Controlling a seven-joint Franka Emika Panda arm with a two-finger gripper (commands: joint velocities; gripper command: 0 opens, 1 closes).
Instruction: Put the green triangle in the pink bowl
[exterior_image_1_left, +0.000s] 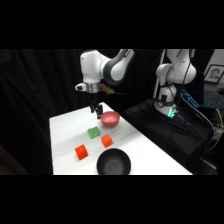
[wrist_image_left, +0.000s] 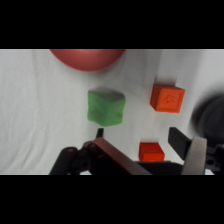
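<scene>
The green triangle (exterior_image_1_left: 93, 133) (wrist_image_left: 105, 106) is a small light-green block lying on the white table, just in front of the pink bowl (exterior_image_1_left: 110, 119) (wrist_image_left: 87, 59). My gripper (exterior_image_1_left: 96, 112) (wrist_image_left: 139, 136) hangs above the table beside the bowl, behind and above the green block. It is open and holds nothing. In the wrist view the green block lies ahead of the left fingertip (wrist_image_left: 100, 132), and the bowl's rim shows at the top edge.
Two orange-red blocks (exterior_image_1_left: 106, 141) (exterior_image_1_left: 81, 152) lie in front of the green one; in the wrist view one (wrist_image_left: 150, 151) shows between the fingers, far below. A larger black bowl (exterior_image_1_left: 113, 162) (wrist_image_left: 210, 117) stands at the table's front edge. Dark cloth surrounds the table (exterior_image_1_left: 65, 135).
</scene>
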